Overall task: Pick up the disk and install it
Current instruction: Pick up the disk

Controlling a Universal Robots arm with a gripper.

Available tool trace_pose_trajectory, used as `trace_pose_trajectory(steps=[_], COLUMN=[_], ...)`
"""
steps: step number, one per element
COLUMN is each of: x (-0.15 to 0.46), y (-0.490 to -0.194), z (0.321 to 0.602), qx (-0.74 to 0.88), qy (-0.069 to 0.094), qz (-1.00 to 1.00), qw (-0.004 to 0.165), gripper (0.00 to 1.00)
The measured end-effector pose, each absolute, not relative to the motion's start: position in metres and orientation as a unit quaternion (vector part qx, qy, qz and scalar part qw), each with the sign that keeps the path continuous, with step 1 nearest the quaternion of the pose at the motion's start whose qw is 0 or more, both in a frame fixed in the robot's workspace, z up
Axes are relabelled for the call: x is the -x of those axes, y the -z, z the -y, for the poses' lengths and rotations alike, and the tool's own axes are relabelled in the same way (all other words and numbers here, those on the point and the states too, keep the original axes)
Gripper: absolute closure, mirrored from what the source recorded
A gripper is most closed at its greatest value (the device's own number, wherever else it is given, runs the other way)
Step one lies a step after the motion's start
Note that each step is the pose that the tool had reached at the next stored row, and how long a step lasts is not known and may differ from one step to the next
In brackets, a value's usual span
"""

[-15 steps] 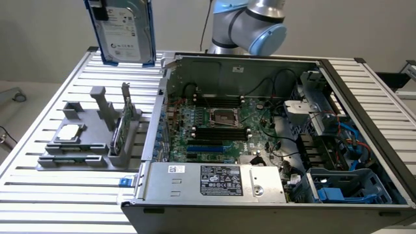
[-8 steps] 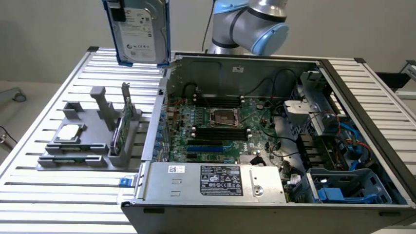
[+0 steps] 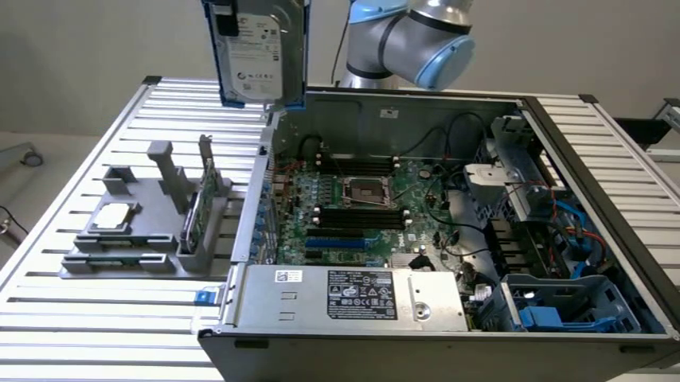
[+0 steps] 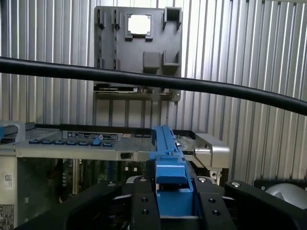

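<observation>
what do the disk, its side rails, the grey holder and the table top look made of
The disk: silver-grey metal casing, dull sheen, with a white paper-like label.
Its side rails: blue plastic, smooth moulded look.
The grey holder: matte grey, probably plastic, no glare.
The table top: ribbed slats, likely aluminium, pale brushed shine.

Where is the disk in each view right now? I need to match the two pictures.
Exterior view: the disk hangs in the air, label facing the camera, above the computer case, over its wall on the exterior view's left.
Wrist view: seen edge-on, its blue rail clamped in the claw, the case beyond.
Shared landmark: the grey parts holder with the silver chip.
</observation>
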State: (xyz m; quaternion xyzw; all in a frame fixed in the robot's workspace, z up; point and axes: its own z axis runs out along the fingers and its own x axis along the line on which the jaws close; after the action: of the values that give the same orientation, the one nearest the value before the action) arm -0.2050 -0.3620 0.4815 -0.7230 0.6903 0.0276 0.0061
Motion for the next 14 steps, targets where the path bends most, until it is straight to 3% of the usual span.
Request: trace_pose_trajectory(steps=[14], x=[0.143], y=[-0.482], z=[0.374], qx=[0.723], qy=[-0.035], qz=[-0.69], qw=[0.014], gripper=[0.67])
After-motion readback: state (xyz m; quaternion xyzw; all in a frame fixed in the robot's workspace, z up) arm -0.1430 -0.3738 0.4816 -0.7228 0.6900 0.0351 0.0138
